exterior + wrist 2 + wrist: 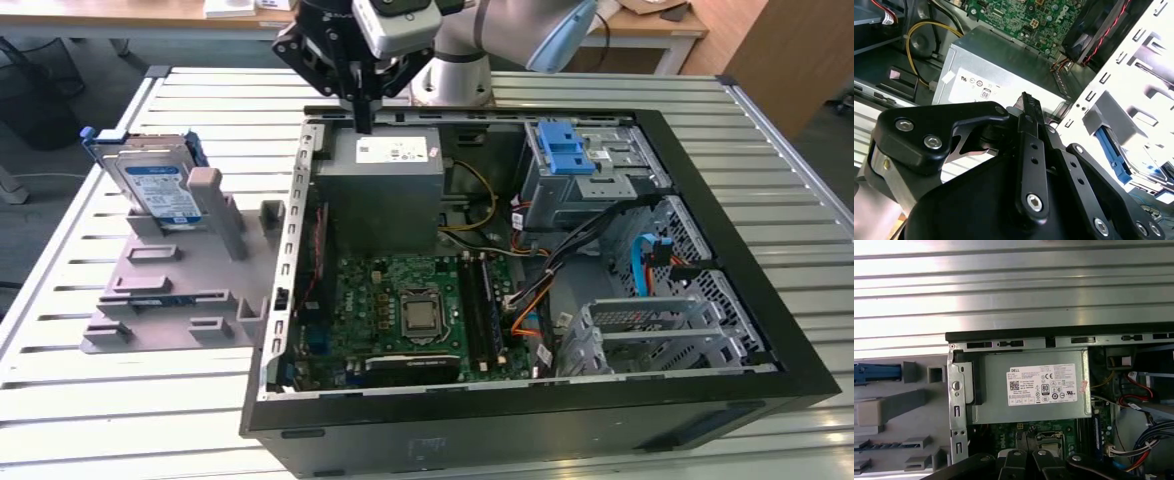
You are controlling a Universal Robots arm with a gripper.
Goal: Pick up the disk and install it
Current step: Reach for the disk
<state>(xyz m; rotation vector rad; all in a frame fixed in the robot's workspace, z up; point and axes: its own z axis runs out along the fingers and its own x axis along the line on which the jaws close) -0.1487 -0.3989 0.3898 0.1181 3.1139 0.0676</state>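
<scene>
The disk stands on edge in the far end of a grey holder on the table, at the exterior view's left of the open computer case. It is silver with a blue-and-white label and a blue edge frame. That blue frame also shows in the first wrist view. My gripper hangs over the far left corner of the case, just above the grey power supply box, well apart from the disk. Its fingers are pressed together with nothing between them.
Inside the case lie the green motherboard, a metal drive cage with a blue latch at the far right, and loose cables. The slatted metal table runs around the case. A second blue piece sits low in the holder.
</scene>
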